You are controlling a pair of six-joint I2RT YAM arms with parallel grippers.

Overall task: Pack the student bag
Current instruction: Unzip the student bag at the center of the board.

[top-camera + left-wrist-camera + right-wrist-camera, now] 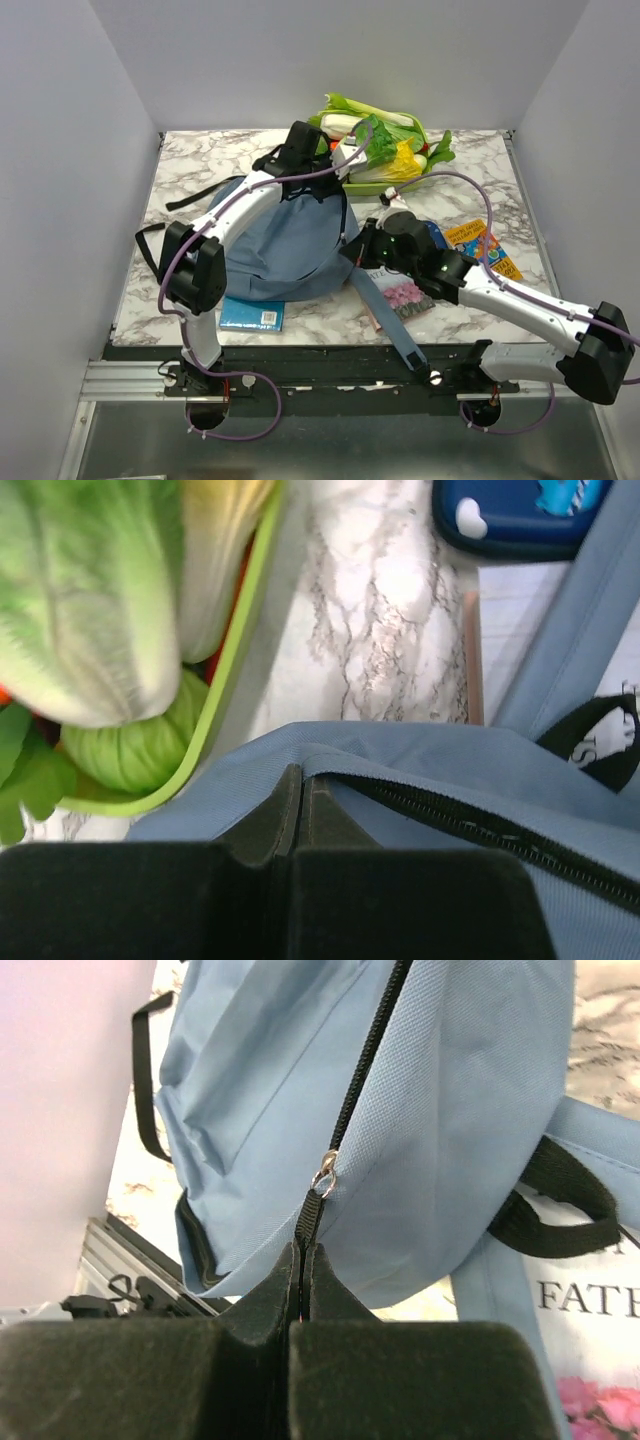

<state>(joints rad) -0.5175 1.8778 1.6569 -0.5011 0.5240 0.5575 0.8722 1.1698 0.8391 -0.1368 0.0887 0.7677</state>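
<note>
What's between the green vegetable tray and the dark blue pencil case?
Bare marble tabletop, shown in the left wrist view, between tray and pencil case.

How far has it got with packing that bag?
Early days. Nothing looks packed: the teal book, the flowered book and the pencil case lie outside the student bag. In hand: left gripper pinches its top edge, right gripper the zipper pull. Still to do: unzip, load.

Student bag point(285, 240): dusty grey-blue, black zip. Table point(200, 160): white marble, grey veining. Tray point(236, 645): lime green. Pencil case point(510, 525): dark blue. Book point(405, 298): pink flowers.
</note>
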